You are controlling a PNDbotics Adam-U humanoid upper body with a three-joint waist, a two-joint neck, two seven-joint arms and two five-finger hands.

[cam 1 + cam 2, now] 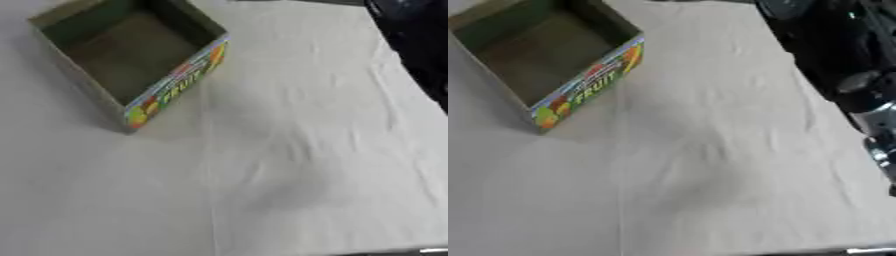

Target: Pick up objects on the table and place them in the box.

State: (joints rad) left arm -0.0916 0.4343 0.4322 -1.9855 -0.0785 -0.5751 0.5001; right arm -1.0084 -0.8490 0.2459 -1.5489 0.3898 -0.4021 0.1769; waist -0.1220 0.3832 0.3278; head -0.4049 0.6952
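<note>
An open cardboard box (179, 80) with a colourful fruit print on its near wall stands at the upper left of the white cloth. Its green-brown inside holds nothing that I can see. No loose object shows on the cloth in either view. My right arm (833, 45), black with silver joints, comes down along the right edge. Its hand lies outside both views. My left arm and hand do not show at all.
The white cloth (289, 150) covers the table, with a crease running down from near the right end of the box's printed wall. The table's front edge (859, 250) shows at the bottom right corner.
</note>
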